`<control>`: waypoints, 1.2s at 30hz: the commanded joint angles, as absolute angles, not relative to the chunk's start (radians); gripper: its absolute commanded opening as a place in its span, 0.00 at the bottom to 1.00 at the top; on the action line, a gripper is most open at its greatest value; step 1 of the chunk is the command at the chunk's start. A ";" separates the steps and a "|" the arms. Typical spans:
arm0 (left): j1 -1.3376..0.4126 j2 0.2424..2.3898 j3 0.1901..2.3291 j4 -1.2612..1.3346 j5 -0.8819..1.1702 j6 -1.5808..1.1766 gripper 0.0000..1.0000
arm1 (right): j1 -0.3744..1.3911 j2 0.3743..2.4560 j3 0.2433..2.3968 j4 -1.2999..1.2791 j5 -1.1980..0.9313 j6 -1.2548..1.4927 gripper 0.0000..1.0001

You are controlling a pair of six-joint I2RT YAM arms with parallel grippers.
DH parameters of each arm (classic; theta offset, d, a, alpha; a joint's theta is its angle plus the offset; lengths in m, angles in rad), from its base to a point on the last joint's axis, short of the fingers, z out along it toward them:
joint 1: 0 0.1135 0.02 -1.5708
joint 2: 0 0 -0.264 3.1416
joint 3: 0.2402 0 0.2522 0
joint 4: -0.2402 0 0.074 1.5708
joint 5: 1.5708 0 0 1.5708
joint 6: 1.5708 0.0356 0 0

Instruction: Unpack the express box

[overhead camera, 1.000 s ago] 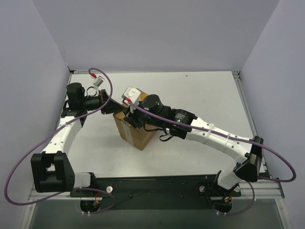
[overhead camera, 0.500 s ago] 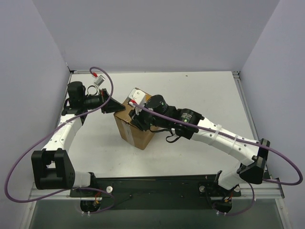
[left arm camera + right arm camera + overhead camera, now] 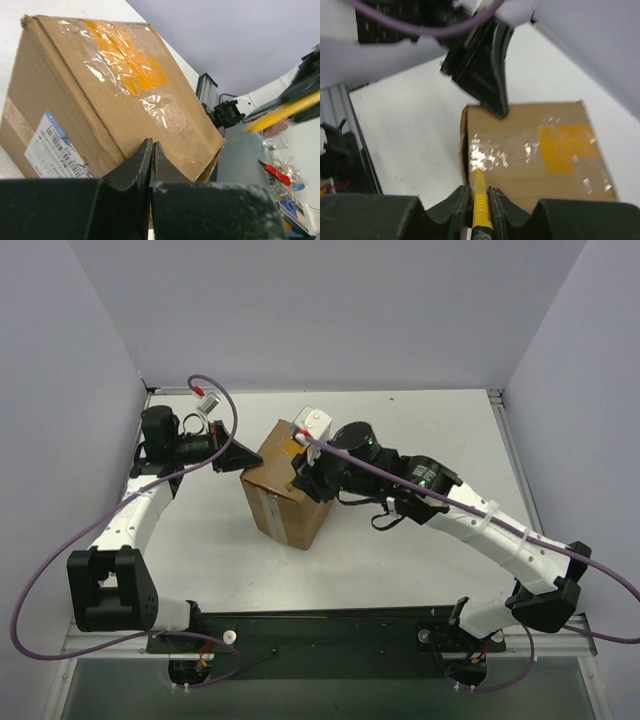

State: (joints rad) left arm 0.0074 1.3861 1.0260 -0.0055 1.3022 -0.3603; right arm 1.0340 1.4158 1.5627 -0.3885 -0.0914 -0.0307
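1. At the left of middle on the white table [image 3: 430,430], between the two arms: the express box [image 3: 290,515], brown corrugated card. It stands on its base with the flaps down.
2. Top face of the box: a seam of clear tape [image 3: 125,65], glossy and wrinkled, with an orange patch under it. The same tape shows in the right wrist view.
3. Side face toward the left arm: a white printed label [image 3: 55,145] low on the card. The print is too small to read.
4. Left gripper [image 3: 151,146]: fingers pressed together with nothing between them. The tip meets the box at its upper edge on the left-arm side. The right wrist view shows the same black tip resting on the far rim of the top face.
5. Right gripper [image 3: 479,191]: pinching a yellow utility knife [image 3: 480,200], with the handle gripped between both fingers. It is above the box on the side opposite the left gripper.
6. The front end of the knife points over the taped top, close to one edge. Cannot tell whether it touches the tape.
7. In the left wrist view the knife is a blurred yellow streak beyond the far corner of the box.
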 commanded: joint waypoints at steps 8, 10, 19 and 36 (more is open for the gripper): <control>0.008 1.420 1.084 0.761 1.270 -0.966 0.34 | 0.858 1.163 1.325 0.045 0.144 -0.720 0.00; 0.009 1.427 1.118 0.762 1.275 -0.966 0.36 | 0.804 1.118 1.196 0.139 0.188 -0.867 0.00; 0.060 1.407 1.088 0.733 1.241 -0.912 0.46 | 0.454 0.965 0.648 0.396 0.086 -1.127 0.00; 0.179 1.161 0.937 -0.080 1.058 -0.293 0.53 | 0.140 1.411 0.302 0.931 -0.046 -1.329 0.11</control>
